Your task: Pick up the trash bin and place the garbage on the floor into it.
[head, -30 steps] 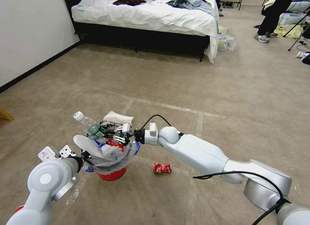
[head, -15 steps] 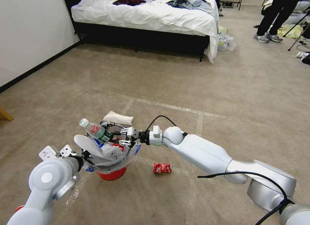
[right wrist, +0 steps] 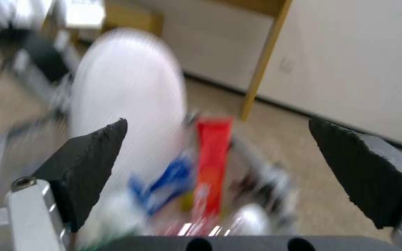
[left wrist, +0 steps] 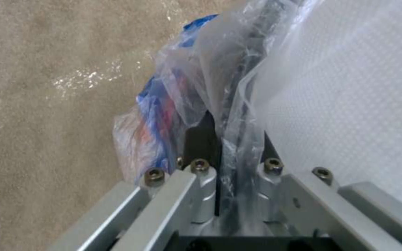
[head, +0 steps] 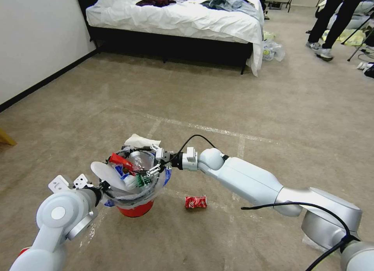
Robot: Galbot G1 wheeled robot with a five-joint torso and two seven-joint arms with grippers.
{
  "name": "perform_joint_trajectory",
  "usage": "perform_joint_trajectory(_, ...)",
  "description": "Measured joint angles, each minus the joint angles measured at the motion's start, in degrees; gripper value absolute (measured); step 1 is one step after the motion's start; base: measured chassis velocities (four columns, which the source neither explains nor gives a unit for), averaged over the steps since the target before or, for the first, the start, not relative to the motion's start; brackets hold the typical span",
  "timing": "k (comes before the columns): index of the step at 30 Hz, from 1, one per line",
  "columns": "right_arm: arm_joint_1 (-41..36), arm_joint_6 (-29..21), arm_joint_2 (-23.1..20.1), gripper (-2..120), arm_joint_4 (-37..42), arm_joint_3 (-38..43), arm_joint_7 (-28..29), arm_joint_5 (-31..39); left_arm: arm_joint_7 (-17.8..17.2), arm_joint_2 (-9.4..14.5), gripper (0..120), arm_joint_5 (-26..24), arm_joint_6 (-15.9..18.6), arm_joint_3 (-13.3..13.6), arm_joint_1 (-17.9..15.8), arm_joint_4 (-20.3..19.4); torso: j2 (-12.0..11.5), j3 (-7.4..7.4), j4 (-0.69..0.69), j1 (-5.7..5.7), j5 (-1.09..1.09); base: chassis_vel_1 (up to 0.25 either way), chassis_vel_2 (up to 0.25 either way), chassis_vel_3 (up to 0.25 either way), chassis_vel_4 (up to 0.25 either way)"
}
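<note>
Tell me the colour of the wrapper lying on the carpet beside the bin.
Red wrapper, clearest in the head view.

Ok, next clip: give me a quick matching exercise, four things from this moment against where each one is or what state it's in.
Things:
1. trash bin
2. red snack wrapper
3. white crumpled paper
4. right gripper

Places or states:
A. lying on the floor beyond the bin
B. open, at the bin's rim
C. gripped at its rim by the left gripper
D. lying on the floor beside the bin, under the right arm

Pairs: 1-C, 2-D, 3-A, 4-B
</note>
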Motion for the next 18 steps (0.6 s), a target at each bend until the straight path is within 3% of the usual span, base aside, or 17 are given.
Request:
perform_joint_trajectory(5,0.6,1.3,-0.6,100,2.4,4.1,4.0,5.0,-0.2,0.3,4,-0.7,-0.4,-0.8,0.2,0.1,0.0,0.0,0.02,0.0,0.0,0.0,0.0,0.0,0.0)
perform_joint_trajectory(7,-0.5,2.5,-2.5,100,4.9,9.7,11.9,5.7,-0.5,0.5,4,-1.1,-0.7,-1.2,0.4,0.1,0.0,-0.01,0.02,0.0,-0.01,0.0,0.0,0.0,0.0)
perform_joint_trajectory(8,-0.5,2.5,-2.5,100,4.9,9.7,11.9,5.7,-0.5,0.5,4,-1.1,-0.7,-1.2,0.4,0.1,0.0,-0.01,0.02,0.0,-0.01,0.0,0.0,0.0,0.0)
perform_joint_trajectory(10,-3.5,4.1,-4.6,100,7.2,15.1,18.8,3.5,-0.6,0.6,4,-1.3,-0.7,-1.5,0.6,0.0,0.0,-0.01,0.01,0.0,0.0,0.0,0.0,0.0,0.0)
perform_joint_trajectory(11,-3.5,4.1,-4.6,100,7.2,15.1,18.8,3.5,-0.6,0.6,4,-1.3,-0.7,-1.5,0.6,0.0,0.0,-0.01,0.01,0.0,0.0,0.0,0.0,0.0,0.0)
perform_joint_trajectory(13,-9.7,4.8,-8.1,100,10.9,21.6,27.0,-2.0,-1.2,0.9,4,-1.5,-0.7,-2.1,0.8,-0.1,0.0,-0.01,-0.02,0.0,0.02,0.0,0.0,0.0,0.0)
perform_joint_trajectory(16,-12.5,4.9,-9.3,100,12.3,24.2,30.1,-4.2,-1.4,0.9,4,-1.5,-0.7,-2.4,0.9,-0.3,0.0,-0.01,-0.02,0.0,0.02,0.0,0.0,0.0,0.0)
perform_joint_trajectory(18,-18.8,4.8,-11.5,100,15.2,30.1,34.4,-7.4,-1.6,0.9,4,-1.6,-0.7,-2.7,1.4,-0.8,0.0,-0.01,-0.02,0.0,0.03,0.0,0.0,0.0,0.0)
